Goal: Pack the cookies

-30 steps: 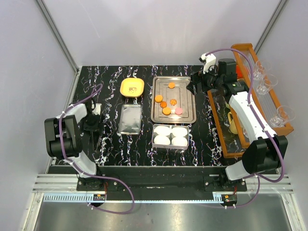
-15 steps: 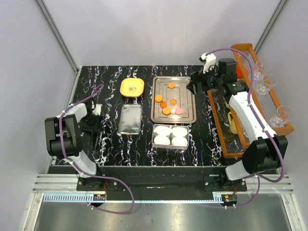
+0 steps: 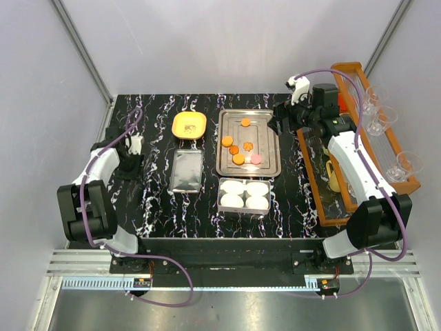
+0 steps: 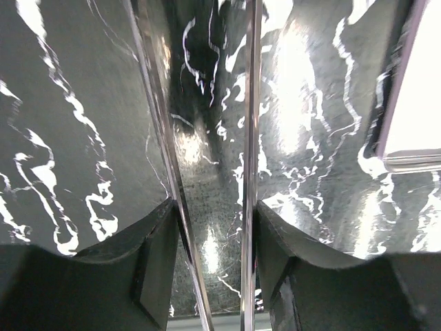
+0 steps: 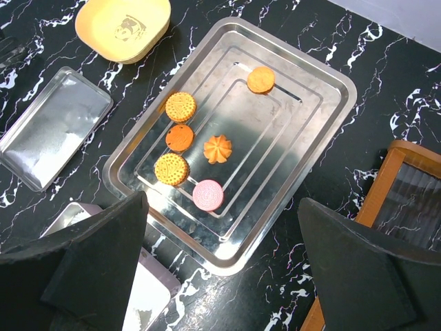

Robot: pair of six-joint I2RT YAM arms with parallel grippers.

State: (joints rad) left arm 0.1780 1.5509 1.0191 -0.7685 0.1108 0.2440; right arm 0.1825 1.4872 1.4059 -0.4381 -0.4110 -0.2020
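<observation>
Your right pincer (image 5: 220, 276) hangs released just past the tray's (image 5: 331, 89) far-right corner, six cookies (image 5: 217, 148) inside toward the desk centre, so it's nearer than the left pincer (image 4: 213, 227), holding long metal tongs.

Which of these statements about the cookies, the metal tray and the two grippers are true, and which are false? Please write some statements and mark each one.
1. Six cookies lie in the metal tray. True.
2. The pink cookie lies in the yellow dish. False: it lies in the metal tray, and the dish holds no cookie.
3. The right gripper is open and holds nothing. True.
4. One cookie is already packed in the box with white cups. False: no cookie shows in that box.
5. The left gripper holds a cookie. False: the left wrist view shows only thin metal blades between its fingers, over bare table.
</observation>
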